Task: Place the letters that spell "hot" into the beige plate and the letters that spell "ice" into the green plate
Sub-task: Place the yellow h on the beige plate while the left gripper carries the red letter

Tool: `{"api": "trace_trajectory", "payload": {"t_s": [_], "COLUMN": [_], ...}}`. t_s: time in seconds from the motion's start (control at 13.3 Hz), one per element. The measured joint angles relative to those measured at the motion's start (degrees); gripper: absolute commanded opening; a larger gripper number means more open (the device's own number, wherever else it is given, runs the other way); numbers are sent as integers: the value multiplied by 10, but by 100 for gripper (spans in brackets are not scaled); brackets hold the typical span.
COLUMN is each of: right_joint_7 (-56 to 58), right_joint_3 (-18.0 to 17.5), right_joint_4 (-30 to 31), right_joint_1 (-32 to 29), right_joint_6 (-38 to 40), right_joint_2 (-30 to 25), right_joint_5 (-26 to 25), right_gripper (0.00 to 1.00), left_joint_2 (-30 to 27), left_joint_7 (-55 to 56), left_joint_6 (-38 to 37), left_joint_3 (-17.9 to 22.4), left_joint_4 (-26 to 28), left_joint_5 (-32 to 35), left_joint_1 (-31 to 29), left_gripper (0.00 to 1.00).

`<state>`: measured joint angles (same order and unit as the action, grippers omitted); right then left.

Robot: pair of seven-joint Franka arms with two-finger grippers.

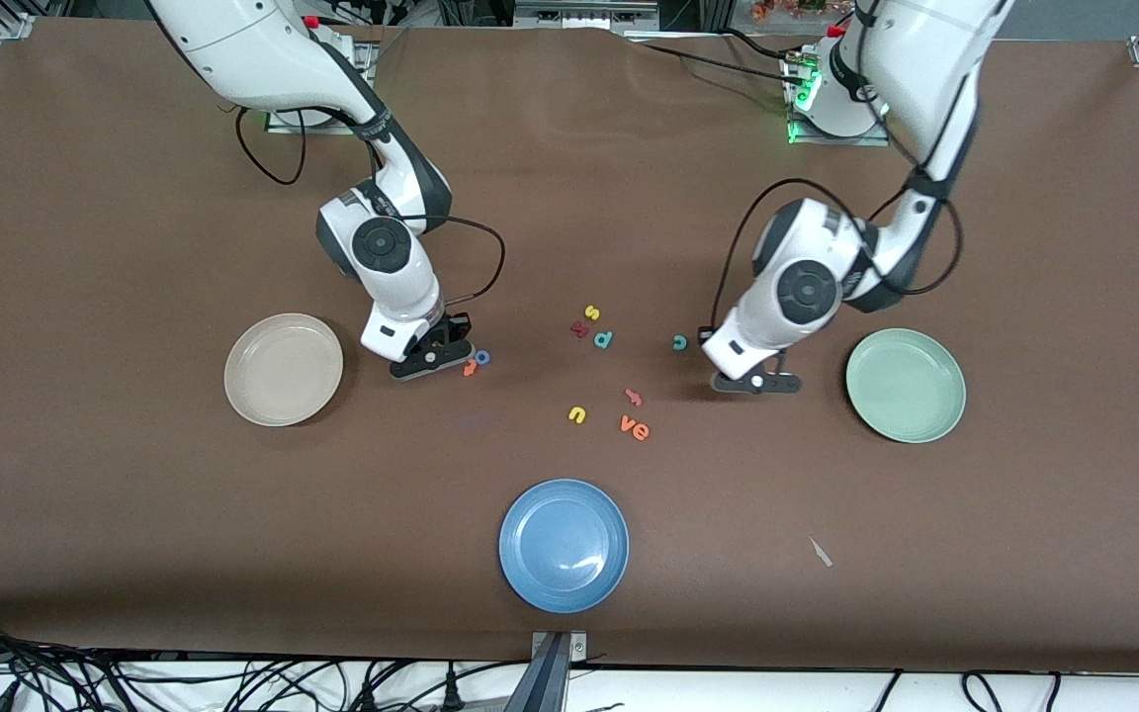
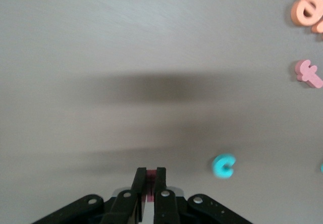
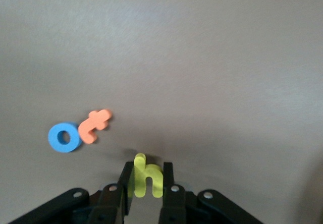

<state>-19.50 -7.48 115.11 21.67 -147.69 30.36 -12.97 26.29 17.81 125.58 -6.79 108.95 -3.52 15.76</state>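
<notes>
My right gripper (image 3: 146, 166) is shut on the yellow h (image 3: 147, 179), which stands upright between its fingers, low at the table. Beside it lie the blue o (image 3: 64, 137) and the orange t (image 3: 94, 124), touching. In the front view this gripper (image 1: 431, 358) sits between the beige plate (image 1: 283, 369) and the o (image 1: 481, 357). My left gripper (image 2: 151, 171) is shut on the dark red i (image 2: 151, 175), a little above the table. The teal c (image 2: 223, 165) lies close by. In the front view the left gripper (image 1: 755, 381) is between the c (image 1: 680, 342) and the green plate (image 1: 906, 385). The orange e (image 1: 641, 431) lies mid-table.
A blue plate (image 1: 564, 545) sits nearest the front camera. Mid-table lie a yellow s (image 1: 590, 312), a dark red letter (image 1: 580, 329), a teal p (image 1: 604, 339), a salmon letter (image 1: 634, 398), a yellow u (image 1: 577, 414) and an orange v (image 1: 627, 425).
</notes>
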Motion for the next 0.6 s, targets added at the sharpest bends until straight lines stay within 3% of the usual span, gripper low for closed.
{"api": "trace_trajectory", "payload": {"t_s": [0.23,0.6], "right_joint_7": [34,151], "right_joint_3": [1,3], "right_joint_4": [0,3], "right_joint_1": [-37,-113], "right_joint_6": [62,168], "right_joint_2": [-55,-146], "right_joint_5": [0,0], "right_gripper": [5,8], "left_joint_2": [-50,-32], "left_joint_7": [-108,-239], "left_joint_6": [-110,-124], "left_joint_3": [4,10], "left_joint_4": [-27,-28], "left_joint_5": [2,107], "left_joint_1": [-79,-184], "left_gripper": [0,0]}}
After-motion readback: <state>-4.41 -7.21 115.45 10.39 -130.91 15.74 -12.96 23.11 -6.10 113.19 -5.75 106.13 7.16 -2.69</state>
